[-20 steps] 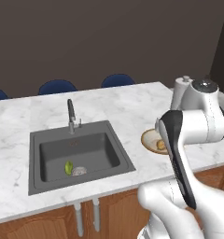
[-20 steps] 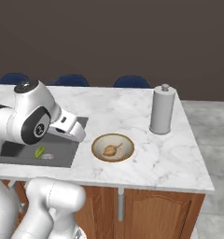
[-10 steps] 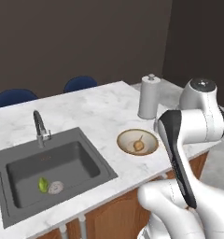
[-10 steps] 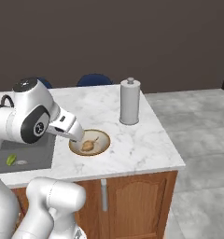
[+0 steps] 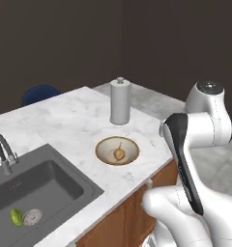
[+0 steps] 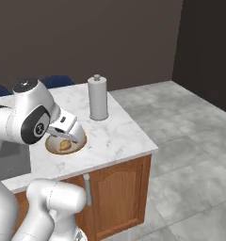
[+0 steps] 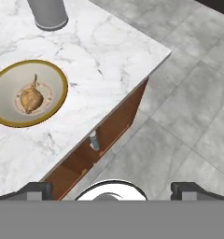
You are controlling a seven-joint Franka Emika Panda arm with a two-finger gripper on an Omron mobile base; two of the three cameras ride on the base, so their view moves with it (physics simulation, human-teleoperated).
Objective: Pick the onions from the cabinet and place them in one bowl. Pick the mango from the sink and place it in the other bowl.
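The sink (image 5: 36,188) sits at the left of the counter (image 5: 74,120), and the tan bowl (image 5: 117,150) is to its right. One onion (image 5: 119,154) already lies in that bowl. The small mango (image 5: 16,217) lies by the drain. It looks smooth and slippery, so grab it across its narrow middle. The gripper (image 7: 111,189) is wide open and holds nothing.
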